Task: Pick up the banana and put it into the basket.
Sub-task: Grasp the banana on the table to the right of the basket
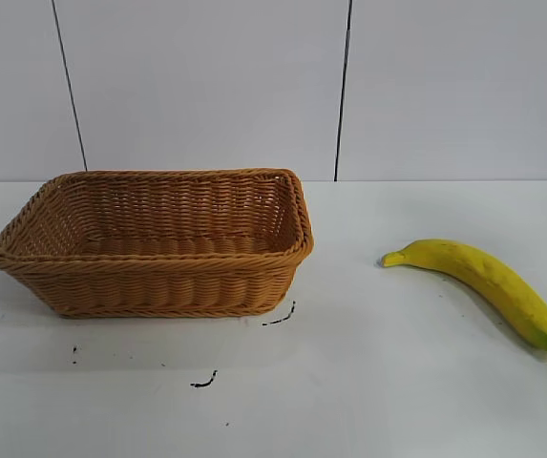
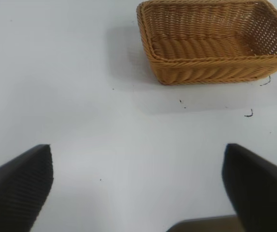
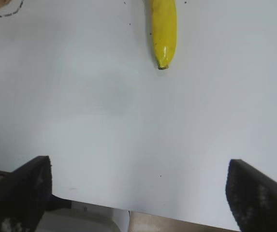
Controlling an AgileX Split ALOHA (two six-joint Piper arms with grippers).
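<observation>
On the white desk we have everything laid out and nothing yet touched. Sitting at the left of the exterior view is the basket, wide mouth up, and nothing can be seen inside it. Well apart from it, over on the right, lies the banana, flat on the desk, its dark-tipped greenish end pointing toward the near right edge and its stalk end pointing back toward the basket.

Neither arm shows in the exterior view. The right gripper hangs above bare desk with its jaws spread wide and nothing between them; the banana's tip sits ahead of it in the right wrist view, not yet between the fingers. The left gripper is likewise wide open and holding nothing, facing the basket from some way off.

So the job looks barely begun, and the reach is the step in hand. The right arm is the natural pick here. It wants to travel forward until the jaws straddle the banana's thick middle, turn so they close across its width, come down close to the desk, then squeeze firmly. Grab near the tapered tip and it may well swing or slip.
</observation>
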